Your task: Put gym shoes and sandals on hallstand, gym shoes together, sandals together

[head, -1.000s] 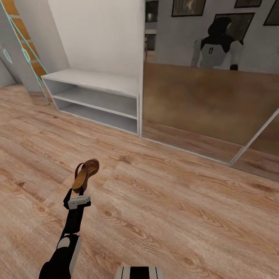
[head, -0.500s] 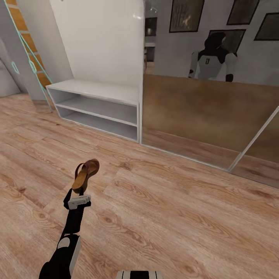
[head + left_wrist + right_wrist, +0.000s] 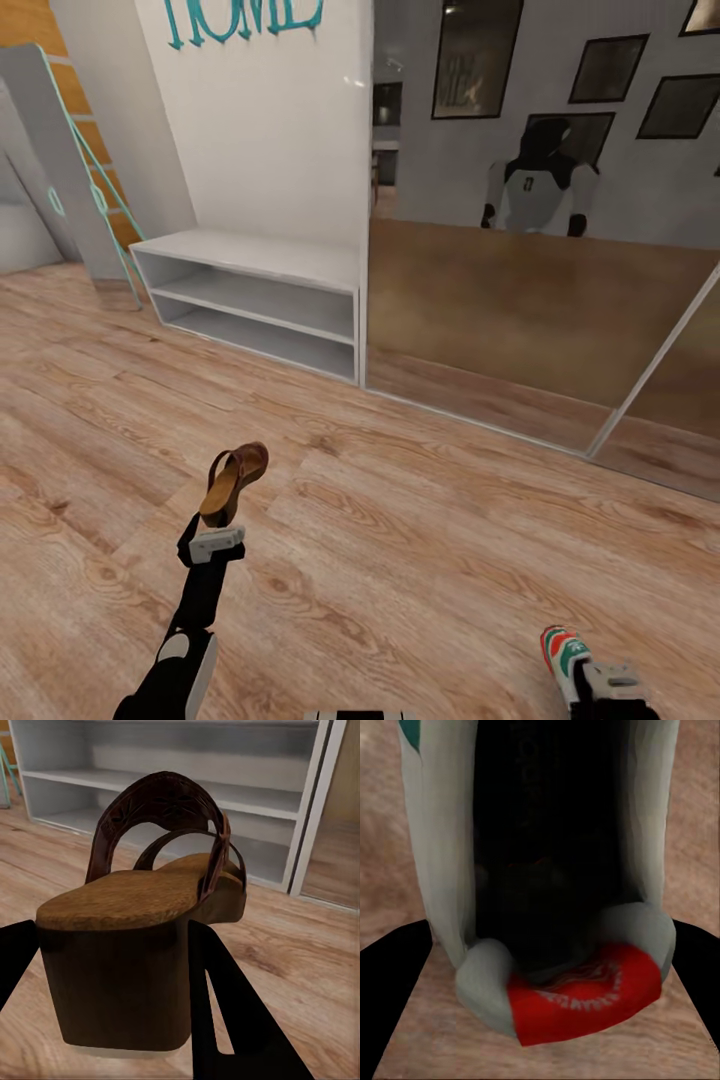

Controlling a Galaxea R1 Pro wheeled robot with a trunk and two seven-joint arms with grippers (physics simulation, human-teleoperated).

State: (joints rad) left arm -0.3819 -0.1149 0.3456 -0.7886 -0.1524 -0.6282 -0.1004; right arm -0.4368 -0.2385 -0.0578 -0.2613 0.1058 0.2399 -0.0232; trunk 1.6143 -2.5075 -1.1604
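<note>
Above the hallstand (image 3: 250, 250), teal letters (image 3: 245, 15) read "HOME".

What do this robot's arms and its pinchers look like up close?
The left arm is glossy black with a white panel on the forearm and a slim black wrist. The left gripper has a pale grey block-shaped body. The right gripper has a similar grey-white body. The fingers are flat, dark and black.

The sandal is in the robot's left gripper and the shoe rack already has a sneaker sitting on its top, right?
Not quite. The left gripper does hold the sandal, but the head view shows the shoe rack with nothing on its top. The sneaker is at the right gripper.
</note>
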